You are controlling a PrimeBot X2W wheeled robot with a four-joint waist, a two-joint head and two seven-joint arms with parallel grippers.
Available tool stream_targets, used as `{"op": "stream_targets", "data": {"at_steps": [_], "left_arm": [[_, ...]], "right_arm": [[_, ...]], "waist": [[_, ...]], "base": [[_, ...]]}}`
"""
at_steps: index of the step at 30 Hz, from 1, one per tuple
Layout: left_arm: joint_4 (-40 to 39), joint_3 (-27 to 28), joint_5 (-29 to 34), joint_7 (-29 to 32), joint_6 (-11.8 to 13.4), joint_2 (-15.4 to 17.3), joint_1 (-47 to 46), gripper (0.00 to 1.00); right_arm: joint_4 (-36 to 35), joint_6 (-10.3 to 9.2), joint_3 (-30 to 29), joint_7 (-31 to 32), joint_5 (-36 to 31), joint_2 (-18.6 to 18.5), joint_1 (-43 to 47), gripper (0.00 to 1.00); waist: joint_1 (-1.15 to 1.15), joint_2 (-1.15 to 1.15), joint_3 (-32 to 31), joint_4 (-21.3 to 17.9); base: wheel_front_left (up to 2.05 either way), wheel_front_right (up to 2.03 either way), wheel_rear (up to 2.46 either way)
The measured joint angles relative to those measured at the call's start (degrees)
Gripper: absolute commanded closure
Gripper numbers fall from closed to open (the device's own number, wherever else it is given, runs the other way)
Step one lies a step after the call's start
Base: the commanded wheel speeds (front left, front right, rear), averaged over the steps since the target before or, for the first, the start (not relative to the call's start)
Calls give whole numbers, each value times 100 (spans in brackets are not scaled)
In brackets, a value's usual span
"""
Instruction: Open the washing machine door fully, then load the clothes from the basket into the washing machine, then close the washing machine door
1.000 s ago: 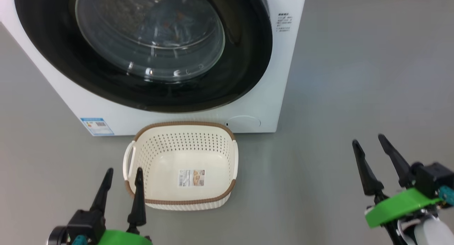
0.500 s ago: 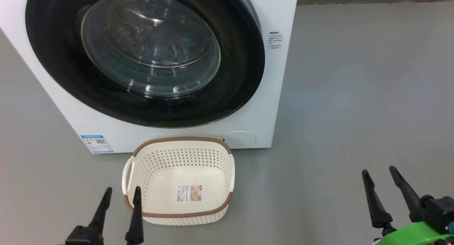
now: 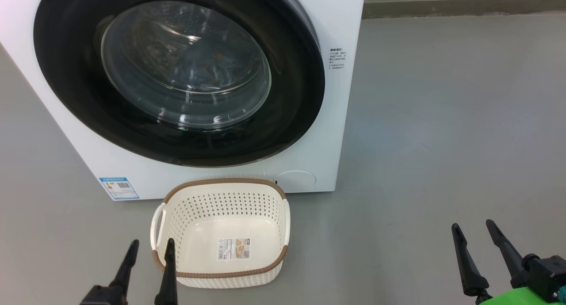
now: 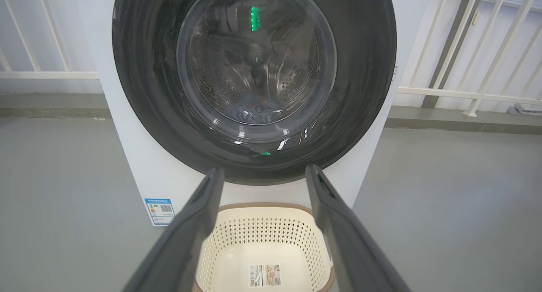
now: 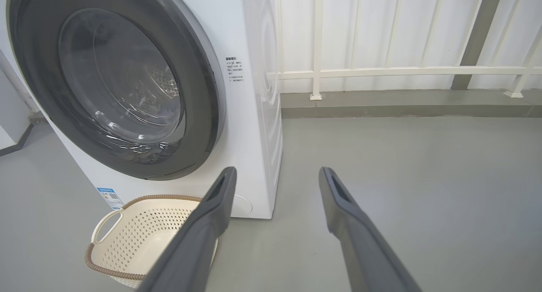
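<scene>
The washing machine door (image 3: 181,70) is shut on the washing machine (image 3: 340,119), the clothes (image 4: 256,107) lie behind its glass, and the basket (image 3: 221,183) stands empty just in front. The left gripper (image 3: 152,243) and the right gripper (image 3: 473,227) both have their fingers apart and hold nothing. The task seems finished, so it is wise only to confirm that the door is latched all around and to keep both arms clear of the basket.

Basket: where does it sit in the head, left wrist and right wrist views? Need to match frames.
Head view: basket lower centre-left, in front of the washing machine.
Left wrist view: bottom centre, cut off by the bottom edge.
Right wrist view: lower left corner.
Shared landmark: blue energy label, low on the machine's front, near the basket's left end.
</scene>
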Motion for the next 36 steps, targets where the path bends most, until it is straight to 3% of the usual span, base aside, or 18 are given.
{"op": "stream_targets", "data": {"at_steps": [27, 28, 36], "left_arm": [[-8, -54, -98, -2, 100, 49, 1, 0], [-5, -63, -98, -2, 100, 54, 1, 100], [316, -102, -243, 55, 96, -77, 138, 100]], "right_arm": [[-36, 0, -8, 68, -32, 46, 54, 0], [-31, 0, -5, 68, -32, 46, 54, 100], [397, 0, 24, 93, 78, 103, 64, 100]], "waist": [[0, 0, -47, -17], [0, 0, -49, -19], [0, 0, -50, -29]], "base": [[0, 0, 0], [0, 0, 0], [0, 0, 0]]}}
